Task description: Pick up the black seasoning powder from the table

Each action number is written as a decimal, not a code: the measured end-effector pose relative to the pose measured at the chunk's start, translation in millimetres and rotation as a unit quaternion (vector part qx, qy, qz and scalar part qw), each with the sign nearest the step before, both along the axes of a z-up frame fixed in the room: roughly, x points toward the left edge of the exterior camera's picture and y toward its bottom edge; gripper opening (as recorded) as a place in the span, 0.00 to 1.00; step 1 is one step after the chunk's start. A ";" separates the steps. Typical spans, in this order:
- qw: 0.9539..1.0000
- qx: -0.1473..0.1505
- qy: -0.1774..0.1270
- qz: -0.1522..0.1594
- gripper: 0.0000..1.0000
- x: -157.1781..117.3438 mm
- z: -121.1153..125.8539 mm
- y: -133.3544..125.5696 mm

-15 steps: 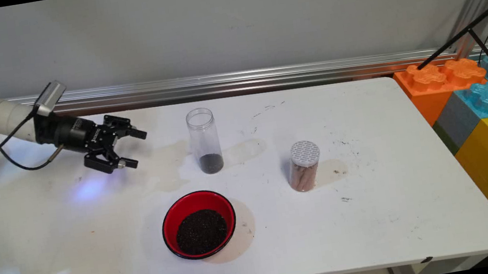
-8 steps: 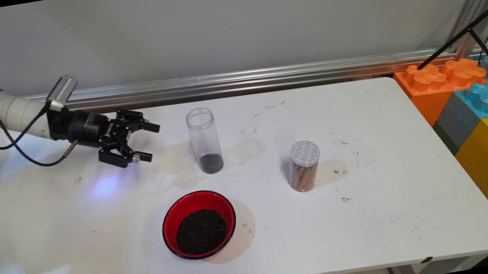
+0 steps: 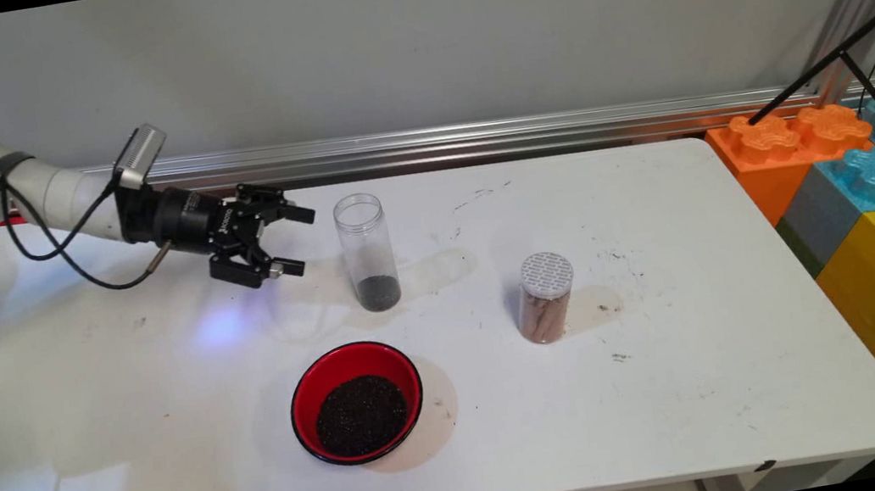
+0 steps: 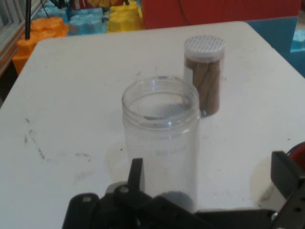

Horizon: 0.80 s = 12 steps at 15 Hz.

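Note:
My black gripper [image 3: 298, 240] hovers open just left of a tall clear jar [image 3: 366, 252], a short gap away from it. The jar stands upright without a lid and holds a little dark grain at its bottom. In the hand view the clear jar [image 4: 161, 143] is straight ahead between my spread fingers [image 4: 137, 171], with the gripper [image 4: 209, 179] low in the picture. Behind it stands a smaller jar with a white perforated lid [image 4: 204, 76] and brown contents, seen also as the lidded jar [image 3: 546, 297] to the right in the main view.
A red bowl [image 3: 357, 401] of dark grain sits near the table's front, below the clear jar. Big orange, blue and yellow toy blocks [image 3: 865, 177] stack up at the table's right end. A metal rail [image 3: 474, 139] runs along the back edge.
The arm has carried the open gripper steadily to the right and slightly up, closing most of the gap to the clear jar. Jars and bowl have not moved.

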State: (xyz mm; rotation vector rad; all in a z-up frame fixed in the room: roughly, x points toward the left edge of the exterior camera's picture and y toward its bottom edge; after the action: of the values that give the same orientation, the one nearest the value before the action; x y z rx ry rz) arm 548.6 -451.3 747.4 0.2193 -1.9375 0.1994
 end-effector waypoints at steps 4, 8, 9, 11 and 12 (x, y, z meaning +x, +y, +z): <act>1.000 -0.010 0.006 0.005 1.00 -13.8 -0.7 -8.3; 1.000 -0.017 0.010 0.008 1.00 -26.9 -2.1 -15.2; 1.000 -0.019 0.011 0.009 1.00 -29.9 -2.5 -16.8; 1.000 -0.022 0.013 0.010 1.00 -35.6 -3.5 -19.7; 1.000 -0.023 0.013 0.010 1.00 -37.7 -4.0 -20.8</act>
State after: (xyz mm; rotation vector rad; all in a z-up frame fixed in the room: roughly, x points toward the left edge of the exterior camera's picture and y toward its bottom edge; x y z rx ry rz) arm 510.9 -472.2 743.4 0.2107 -1.9030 0.2533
